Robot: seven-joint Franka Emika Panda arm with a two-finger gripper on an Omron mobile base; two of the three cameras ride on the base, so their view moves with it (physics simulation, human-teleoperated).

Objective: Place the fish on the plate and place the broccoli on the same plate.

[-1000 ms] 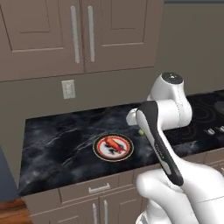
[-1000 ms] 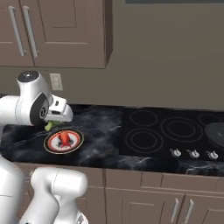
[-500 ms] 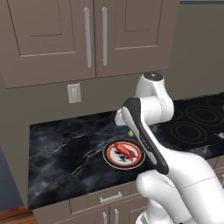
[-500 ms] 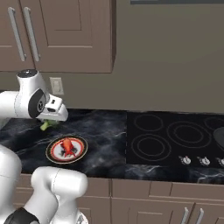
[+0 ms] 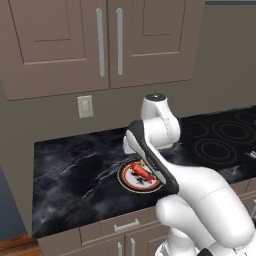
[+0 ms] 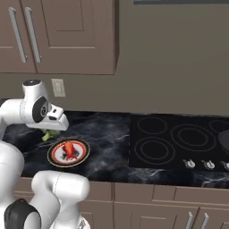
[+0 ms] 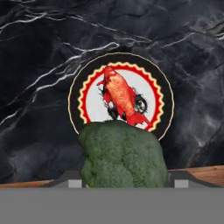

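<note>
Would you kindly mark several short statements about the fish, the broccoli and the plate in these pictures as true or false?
1. The small red-orange fish lies on the round dark-rimmed plate. True.
2. The dark-green lumpy broccoli floret already rests on the plate. False: it is held in the jaws of the gripper, above the black marble counter.
3. The plate sits on the black cooktop. False: it sits on the counter, left of the cooktop.
4. The wooden cabinet doors above the counter are closed. True.
</note>
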